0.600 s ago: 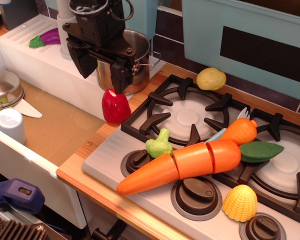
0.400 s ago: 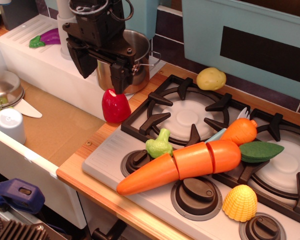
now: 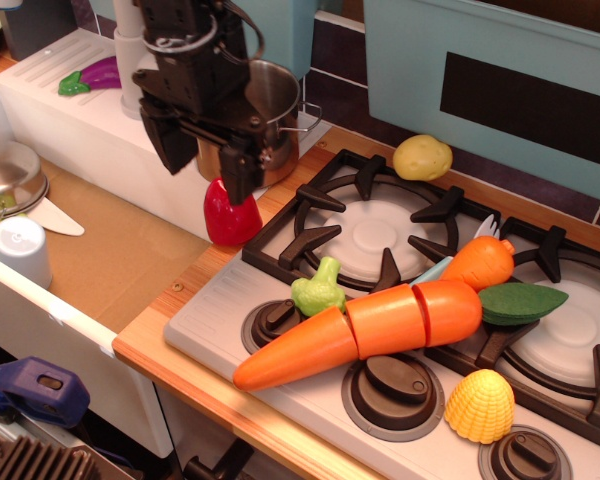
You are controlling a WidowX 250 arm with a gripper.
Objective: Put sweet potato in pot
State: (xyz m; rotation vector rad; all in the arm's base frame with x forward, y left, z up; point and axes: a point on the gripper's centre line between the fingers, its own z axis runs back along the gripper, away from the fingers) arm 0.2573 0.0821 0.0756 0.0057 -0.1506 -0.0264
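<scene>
The sweet potato (image 3: 228, 220), a small glossy red toy, stands on the wooden counter just left of the stove's grate. The steel pot (image 3: 272, 112) stands right behind it, partly hidden by the arm. My black gripper (image 3: 206, 172) hangs open and empty just above the sweet potato. Its right finger (image 3: 239, 178) overlaps the toy's top. Its left finger (image 3: 174, 150) is off to the toy's upper left. Nothing is held between them.
A pale yellow potato (image 3: 422, 157) lies behind the stove grate (image 3: 310, 235). A large sliced carrot (image 3: 380, 322), small carrot (image 3: 478, 262), green broccoli (image 3: 318, 288) and yellow corn (image 3: 479, 405) lie on the stove. A steel lid (image 3: 5, 178) and white cup (image 3: 20, 250) are at the left.
The gripper has come down and slightly right, so its right finger now reaches the sweet potato's top. The toy and pot have not moved.
</scene>
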